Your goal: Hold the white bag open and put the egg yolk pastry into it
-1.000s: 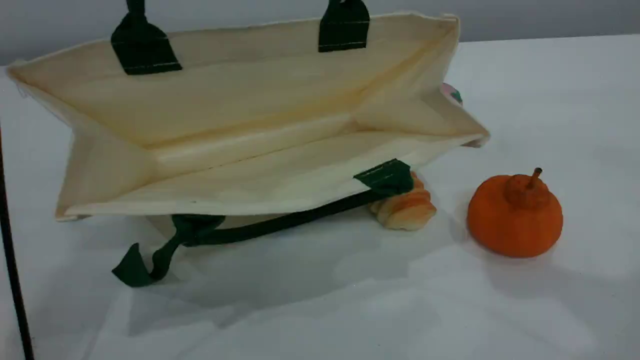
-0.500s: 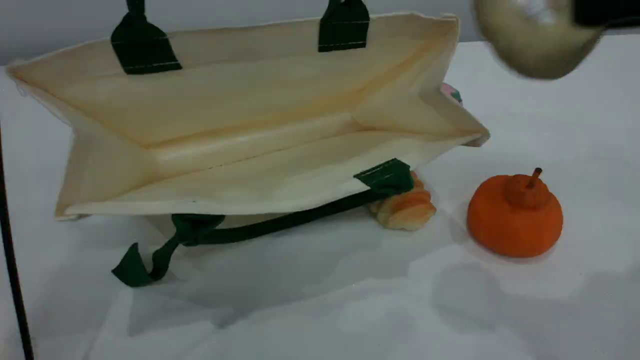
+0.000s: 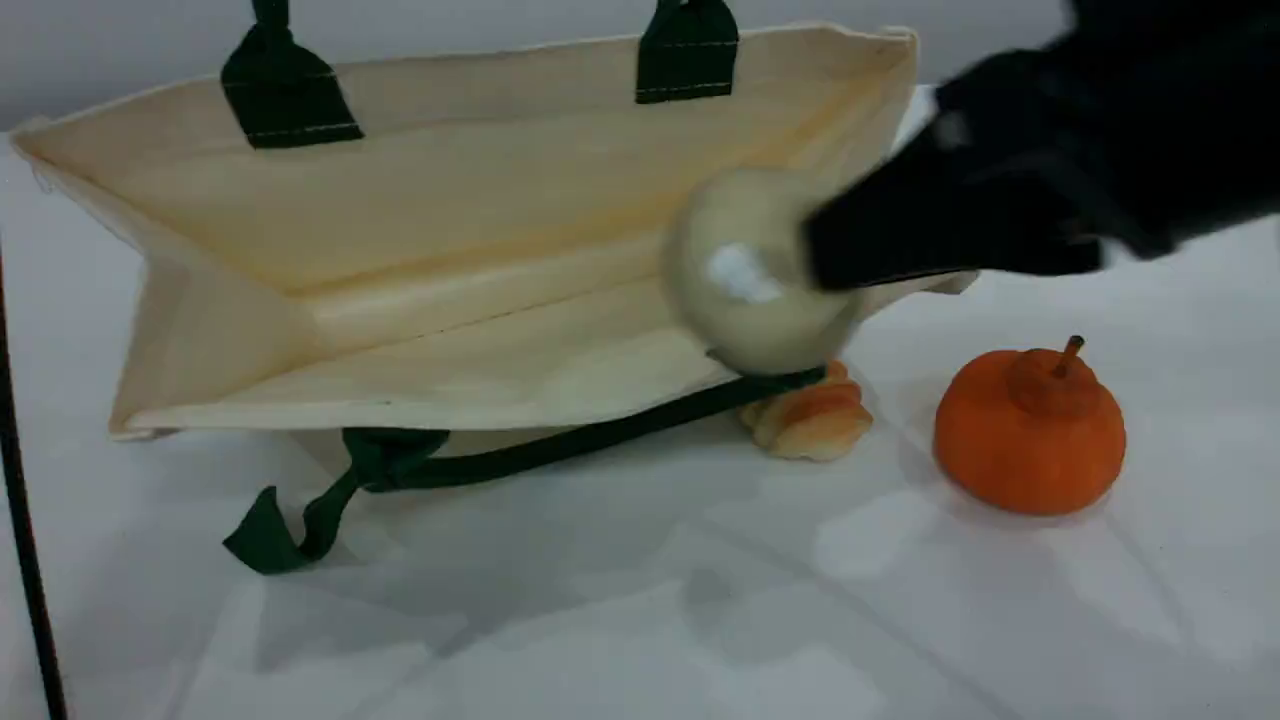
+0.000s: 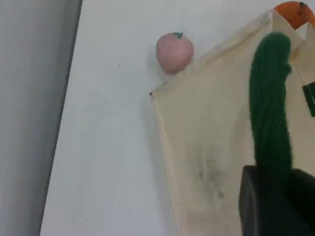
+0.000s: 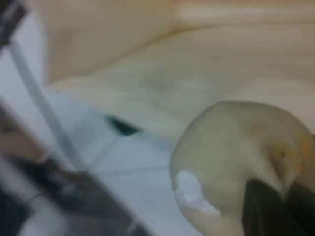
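The white bag (image 3: 480,220) lies on its side with its mouth wide open toward the camera. Its upper green handle (image 4: 268,108) runs into my left gripper (image 4: 275,196), which is shut on the strap and holds the upper wall up. In the scene view that gripper is above the frame. My right gripper (image 3: 825,250), blurred, reaches in from the upper right and is shut on the egg yolk pastry (image 3: 745,275). The pale round pastry hangs at the right end of the bag's mouth, just above the lower lip. In the right wrist view the pastry (image 5: 231,152) shows a yellow patch beside the fingertip (image 5: 268,211).
An orange pumpkin-shaped toy (image 3: 1030,430) stands right of the bag. A ridged bread loaf (image 3: 810,415) lies against the bag's lower edge, beside the lower green handle (image 3: 520,450). A pink ball (image 4: 174,49) sits behind the bag's far corner. A dark pole (image 3: 20,500) lines the left edge.
The right arm, out of view a second ago, has come in from the upper right and carried the pastry down and left to the bag's mouth. The bag has stayed still.
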Robot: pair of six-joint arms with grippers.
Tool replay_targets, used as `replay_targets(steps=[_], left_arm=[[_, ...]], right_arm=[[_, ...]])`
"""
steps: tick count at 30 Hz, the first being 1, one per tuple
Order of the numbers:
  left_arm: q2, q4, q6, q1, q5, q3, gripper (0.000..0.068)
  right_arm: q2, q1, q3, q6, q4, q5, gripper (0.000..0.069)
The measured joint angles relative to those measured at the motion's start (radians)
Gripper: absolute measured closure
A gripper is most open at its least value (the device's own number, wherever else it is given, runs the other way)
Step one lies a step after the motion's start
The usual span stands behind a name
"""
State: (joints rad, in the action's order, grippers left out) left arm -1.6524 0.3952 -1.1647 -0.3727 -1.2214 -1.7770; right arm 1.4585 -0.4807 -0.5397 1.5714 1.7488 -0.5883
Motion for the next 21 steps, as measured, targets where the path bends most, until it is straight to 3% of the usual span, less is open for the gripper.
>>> replay_targets(steps=[5,21], left_arm=[[0.0,0.0,0.0,0.0,0.0,0.0,0.0584],[0.0,-0.003,-0.006,0.0,0.0,0.0,0.0584]], right_arm=[[0.123,0.0,-0.085,-0.001,-0.005,-0.101,0.0659],[0.378,0.0,-0.311,-0.001,-0.004,-0.099,0.0648]])
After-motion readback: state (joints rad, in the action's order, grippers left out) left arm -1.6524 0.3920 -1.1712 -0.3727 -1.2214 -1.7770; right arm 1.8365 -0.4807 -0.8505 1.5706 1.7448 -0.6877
